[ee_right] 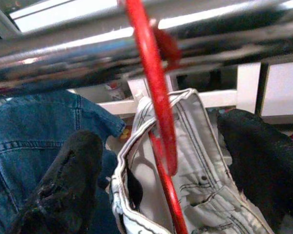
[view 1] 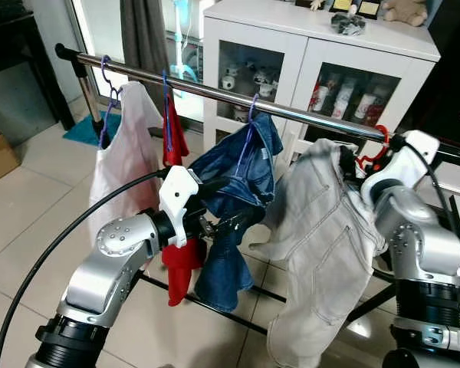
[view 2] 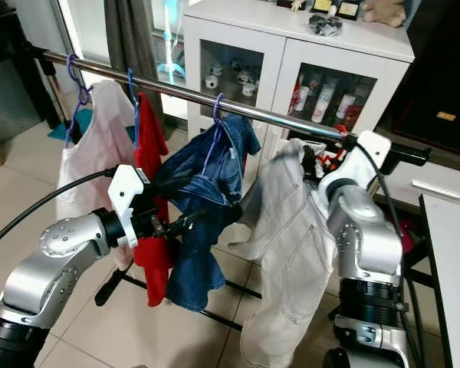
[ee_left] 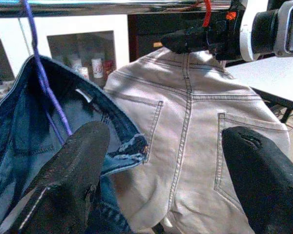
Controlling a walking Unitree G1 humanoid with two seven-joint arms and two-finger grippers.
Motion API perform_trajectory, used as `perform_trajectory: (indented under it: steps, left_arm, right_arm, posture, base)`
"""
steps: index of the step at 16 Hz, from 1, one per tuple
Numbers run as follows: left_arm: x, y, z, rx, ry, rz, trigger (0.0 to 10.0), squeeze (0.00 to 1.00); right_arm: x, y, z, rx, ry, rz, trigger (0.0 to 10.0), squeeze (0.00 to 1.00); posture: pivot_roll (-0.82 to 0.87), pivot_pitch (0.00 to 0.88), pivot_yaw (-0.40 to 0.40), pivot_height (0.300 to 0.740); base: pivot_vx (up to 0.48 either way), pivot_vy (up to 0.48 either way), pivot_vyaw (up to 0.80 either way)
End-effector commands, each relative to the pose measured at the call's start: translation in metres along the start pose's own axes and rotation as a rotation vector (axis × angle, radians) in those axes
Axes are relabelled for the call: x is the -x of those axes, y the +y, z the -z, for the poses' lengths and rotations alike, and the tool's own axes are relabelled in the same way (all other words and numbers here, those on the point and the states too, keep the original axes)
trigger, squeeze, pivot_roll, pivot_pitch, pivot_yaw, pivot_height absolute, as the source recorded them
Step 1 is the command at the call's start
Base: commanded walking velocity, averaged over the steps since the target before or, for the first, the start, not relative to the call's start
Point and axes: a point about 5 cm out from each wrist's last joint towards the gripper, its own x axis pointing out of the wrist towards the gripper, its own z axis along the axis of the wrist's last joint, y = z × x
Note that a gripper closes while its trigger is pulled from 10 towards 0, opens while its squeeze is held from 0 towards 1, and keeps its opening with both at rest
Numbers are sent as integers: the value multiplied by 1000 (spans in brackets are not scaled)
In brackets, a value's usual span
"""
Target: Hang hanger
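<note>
A metal rail (view 1: 215, 90) runs from the upper left to the right. A red hanger (ee_right: 156, 97) carries beige trousers (view 1: 322, 222), and its hook (view 1: 373, 146) sits at the rail's right end. My right gripper (ee_right: 161, 131) is open just under the rail, its fingers wide on either side of the red hook without touching it. My left gripper (view 1: 234, 222) is open and holds nothing, level with blue jeans (view 1: 238, 169) that hang on a purple hanger (ee_left: 49, 92). It points towards the beige trousers (ee_left: 185, 126).
Further left on the rail hang a red garment (view 1: 175, 138) and a pale shirt (view 1: 126, 161). A white glass-door cabinet (view 1: 330, 46) stands close behind the rail. The rack's base bar (view 1: 238, 287) lies on the tiled floor. A white table edge (view 2: 452, 253) is at the right.
</note>
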Motion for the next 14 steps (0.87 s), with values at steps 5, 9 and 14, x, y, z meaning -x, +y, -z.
perform_trajectory:
  steps: [5, 9, 14]
  left_arm:
    - [-2, 0, -1, -11, 9, 10, 10000, 0]
    - [-2, 0, -1, -13, 11, 16, 10000, 0]
    - [-2, 1, -1, -13, 13, 21, 10000, 0]
  right_arm:
    - [-5, -13, -1, -71, -16, 104, 9725, 0]
    - [-5, -14, 1, -98, -23, 128, 4235, 0]
    - [-6, -14, 3, -97, -27, 136, 2275, 0]
  posture:
    - [-70, 0, -56, 740]
    - [-74, 0, -48, 740]
    - [-72, 0, -42, 740]
  base:
    - [0, 0, 0]
    - [0, 0, 0]
    - [0, 0, 0]
